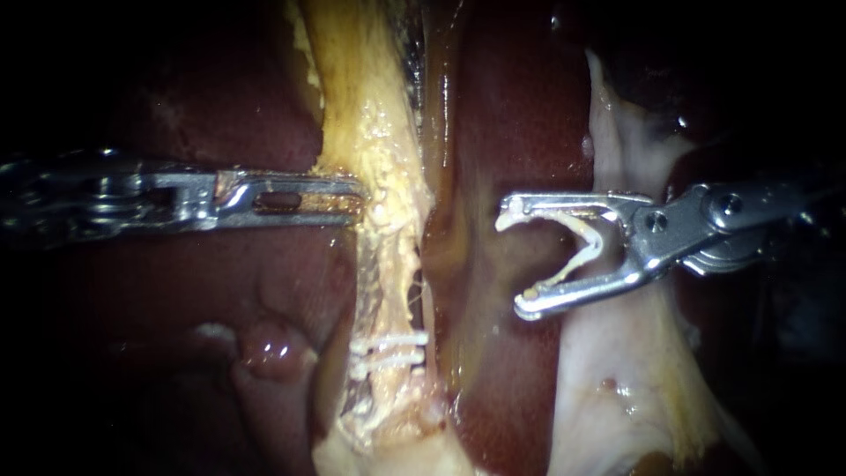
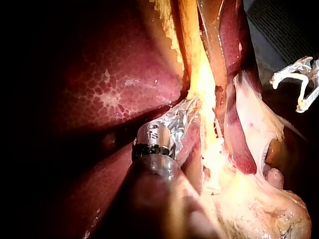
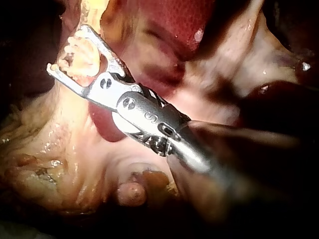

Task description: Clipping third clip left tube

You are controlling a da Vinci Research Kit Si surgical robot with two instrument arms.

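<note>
Our left instrument [image 1: 354,197] pinches the fatty pale-yellow left tube [image 1: 379,115], tensioning it above two white clips [image 1: 388,348]. Our right instrument [image 1: 515,260] holds an open white V-shaped clip [image 1: 577,251] between wide jaws, near the tube (third pending).

Dark red liver [image 2: 114,94] bears pale honeycomb mottling; left tube [image 1: 379,150] yellow, its clips [image 1: 389,348] white.

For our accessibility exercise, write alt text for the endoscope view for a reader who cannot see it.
The right instrument carries a white V-shaped clip in its wide-spread jaws, apart from the pale yellow tube, which the left instrument grips. Two thin white clips cross the tube lower down, beside dark red liver.
</note>
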